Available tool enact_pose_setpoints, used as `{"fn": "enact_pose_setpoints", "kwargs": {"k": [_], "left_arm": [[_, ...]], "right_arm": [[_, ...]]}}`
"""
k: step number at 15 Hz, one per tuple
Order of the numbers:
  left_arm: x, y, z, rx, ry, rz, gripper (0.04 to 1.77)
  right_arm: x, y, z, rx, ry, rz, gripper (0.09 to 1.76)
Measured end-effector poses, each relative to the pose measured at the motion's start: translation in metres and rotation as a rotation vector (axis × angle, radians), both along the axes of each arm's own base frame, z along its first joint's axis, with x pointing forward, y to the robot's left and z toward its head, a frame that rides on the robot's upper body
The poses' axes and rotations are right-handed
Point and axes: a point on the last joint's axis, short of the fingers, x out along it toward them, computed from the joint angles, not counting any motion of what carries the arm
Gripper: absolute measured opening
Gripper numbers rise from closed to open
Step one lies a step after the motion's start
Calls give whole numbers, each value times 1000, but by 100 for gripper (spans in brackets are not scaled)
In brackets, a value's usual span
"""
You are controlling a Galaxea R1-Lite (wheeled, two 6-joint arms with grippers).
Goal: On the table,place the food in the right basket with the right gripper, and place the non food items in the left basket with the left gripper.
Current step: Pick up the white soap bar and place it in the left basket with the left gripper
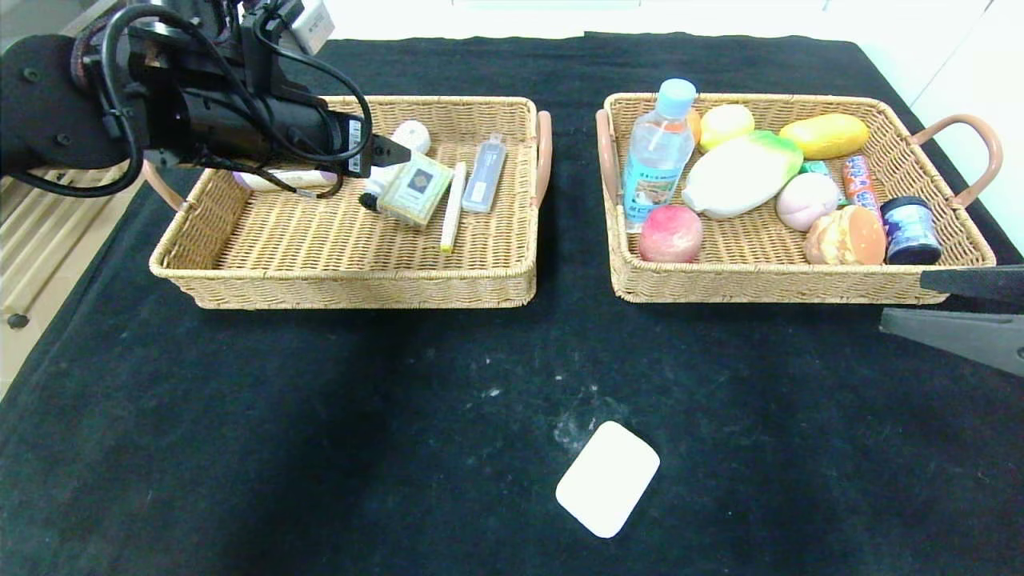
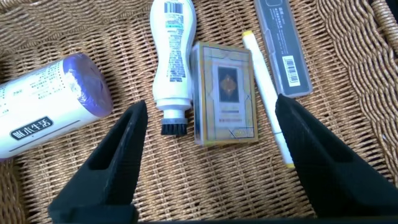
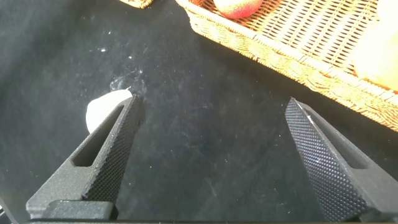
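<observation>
Covering the bench (image 1: 320, 448), a black cloth carries two woven baskets side by side: the left basket (image 1: 344, 276) holds the gold-edged card box (image 1: 416, 190) and the white brush-tipped bottle (image 2: 172, 59) lying parallel, a yellow marker (image 1: 453, 206) and a clear case (image 1: 485, 174) beside them. The right basket (image 1: 792, 280) holds an upright water bottle (image 1: 658, 152), a peach (image 1: 670, 234) and a pink bun (image 1: 806, 202). The white pad (image 1: 608, 478) lies alone, slantwise, on the near cloth; the left hand (image 2: 208, 146) hovers spread over the box, holding nothing, and the right hand (image 3: 211, 155) hangs spread above bare cloth by its basket.
</observation>
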Motion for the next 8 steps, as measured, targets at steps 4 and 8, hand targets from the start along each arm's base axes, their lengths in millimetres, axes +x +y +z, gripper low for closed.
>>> {"fn": "enact_pose_setpoints", "kwargs": {"k": [4,8], "left_arm": [[0,0,-2,5,10,-1,158],[-5,-1,-5,22,21,-10,164]], "right_arm": [[0,0,0,0,-1,-1,171],[0,0,0,0,-2,-2,171]]}}
